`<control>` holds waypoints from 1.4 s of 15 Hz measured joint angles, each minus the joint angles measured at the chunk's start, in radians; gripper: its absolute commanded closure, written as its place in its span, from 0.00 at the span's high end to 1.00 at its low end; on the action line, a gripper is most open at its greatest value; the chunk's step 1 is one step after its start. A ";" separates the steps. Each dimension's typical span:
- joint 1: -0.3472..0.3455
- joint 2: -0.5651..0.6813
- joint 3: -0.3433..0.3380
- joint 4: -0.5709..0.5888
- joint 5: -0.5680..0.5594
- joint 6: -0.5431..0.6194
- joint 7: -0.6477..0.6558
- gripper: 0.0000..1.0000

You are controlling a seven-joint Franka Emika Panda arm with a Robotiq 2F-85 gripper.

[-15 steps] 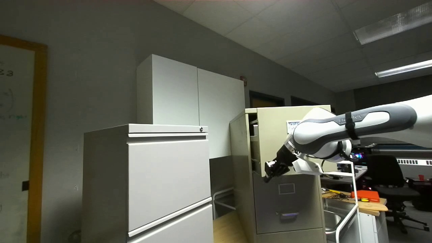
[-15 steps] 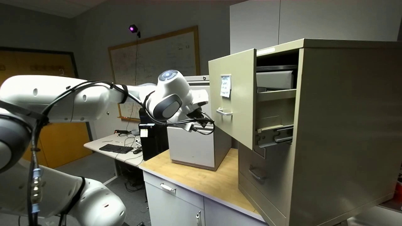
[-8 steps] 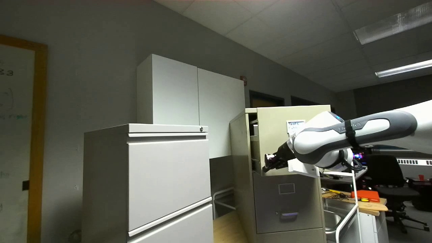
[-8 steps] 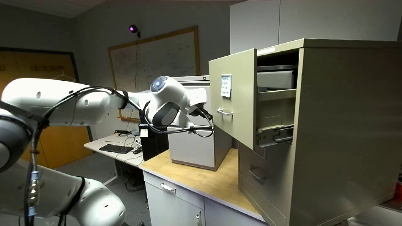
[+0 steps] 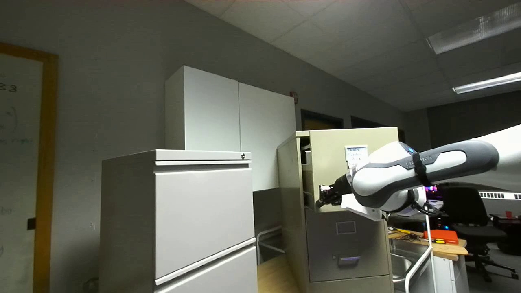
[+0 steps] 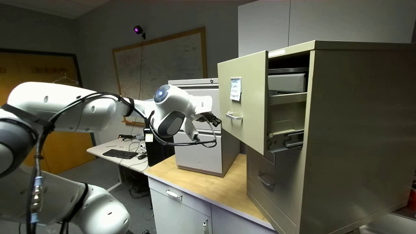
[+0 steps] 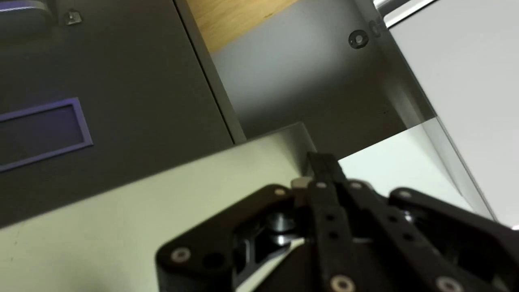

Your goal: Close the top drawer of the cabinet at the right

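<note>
Can see the top drawer (image 6: 250,104) in both exterior views, standing well out from the upper part of the beige cabinet (image 6: 357,130) — open, with the inside showing along the side. Can make out a handle (image 6: 234,116) low on its front, a paper label (image 6: 235,88) higher up, and a light box-like object (image 6: 286,82) over its side wall. Find a lower drawer (image 5: 346,260) pushed in directly below.

Can see a white arm (image 6: 175,105) extended to the front of the open drawer. Would call the end effector (image 7: 325,165) drawn together, with its fingers (image 7: 332,223) side by side, right at the drawer's lower corner on the side of the light-grey cabinet (image 6: 198,151) — cannot tell touching from a slight gap. Find that light-grey cabinet standing on a wooden worktop (image 6: 201,183), with a white cupboard (image 5: 211,110) behind.
</note>
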 measured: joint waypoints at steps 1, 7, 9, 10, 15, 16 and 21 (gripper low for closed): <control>0.000 0.010 0.001 0.003 0.004 0.012 0.017 0.00; -0.012 0.143 0.010 0.072 0.030 0.111 0.109 0.00; -0.029 0.202 0.022 0.108 0.037 0.146 0.134 0.00; -0.042 0.231 0.033 0.126 0.039 0.162 0.147 0.00; -0.160 0.349 0.132 0.207 0.035 0.214 0.238 0.00; -0.197 0.365 0.166 0.220 0.034 0.216 0.256 0.00; -0.464 0.423 0.401 0.281 -0.020 0.217 0.375 0.00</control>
